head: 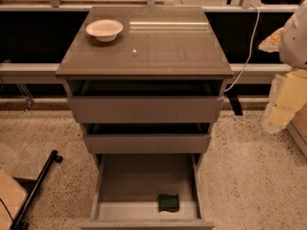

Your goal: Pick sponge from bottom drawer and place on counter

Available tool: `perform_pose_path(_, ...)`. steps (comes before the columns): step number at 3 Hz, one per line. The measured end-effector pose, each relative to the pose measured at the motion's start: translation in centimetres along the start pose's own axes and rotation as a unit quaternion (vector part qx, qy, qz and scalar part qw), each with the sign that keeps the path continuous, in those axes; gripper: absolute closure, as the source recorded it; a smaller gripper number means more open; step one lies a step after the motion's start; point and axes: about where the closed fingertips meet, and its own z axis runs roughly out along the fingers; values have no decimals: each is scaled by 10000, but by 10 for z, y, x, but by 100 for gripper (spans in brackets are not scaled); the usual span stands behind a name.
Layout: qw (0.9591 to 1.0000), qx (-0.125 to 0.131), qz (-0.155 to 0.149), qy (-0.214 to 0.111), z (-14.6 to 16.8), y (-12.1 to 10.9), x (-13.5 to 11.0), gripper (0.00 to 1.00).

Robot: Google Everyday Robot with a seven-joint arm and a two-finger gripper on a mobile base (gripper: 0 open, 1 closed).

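Camera view: I see dark green sponge (pixel 169 202) lying flat on floor of open bottom drawer (pixel 120 186), near front right corner. Drawer front cut off by frame's lower edge. White bowl (pixel 104 30) on worktop (pixel 163 51), back left. Tool (pixel 283 104) at right edge, partly cut off, well apart from drawer; I cannot tell its grip state.

Shallow round white bowl (pixel 104 29) upright, tiny white speck (pixel 134 51) near it. Top grey drawer (pixel 146 109) and middle grey drawer (pixel 146 143) slightly open. Thin white cable (pixel 253 42) hangs at right; black bar (pixel 36 188) lies on speckled floor (pixel 249 176).

Lab or test hall: speckled floor (pixel 249 176), metal rails (pixel 29 71), trailing cable (pixel 250 47), grey cabinet (pixel 144 110), robot hand (pixel 284 104) at right.
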Motion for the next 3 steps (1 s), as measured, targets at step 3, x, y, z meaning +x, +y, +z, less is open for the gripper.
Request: perform_pose_path(3,9973,-63,638,-361,20,-15,1,0)
